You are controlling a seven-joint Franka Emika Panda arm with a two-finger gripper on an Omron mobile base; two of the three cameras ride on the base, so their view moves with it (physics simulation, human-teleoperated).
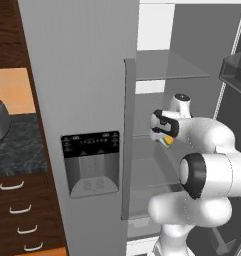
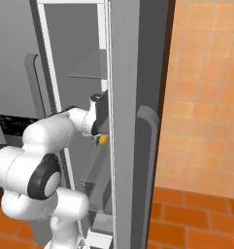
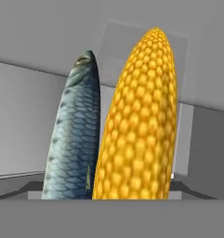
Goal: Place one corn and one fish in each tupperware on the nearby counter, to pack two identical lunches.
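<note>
Mid-frame inside the fridge, the gripper [image 1: 167,139], jaw state unclear, meets stiff, light corn [image 3: 139,121] beside slippery fish [image 3: 74,135]; grasp mid-length.

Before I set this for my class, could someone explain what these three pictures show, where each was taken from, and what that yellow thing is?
This is a computer-rendered kitchen. The machine is a white robot arm with dark joints, reaching into an open grey refrigerator.

Two pictures come from cameras riding on the robot's base, behind the arm on its left and right. The third comes from a camera on the hand itself, looking along the gripper.

Up close, that camera shows a bumpy yellow-orange ear of corn beside a slender grey-blue scaly fish. A bit of yellow shows at the gripper in both base views, so it may be holding the corn, though its fingers are hidden.

To the left is a black speckled counter.
</note>
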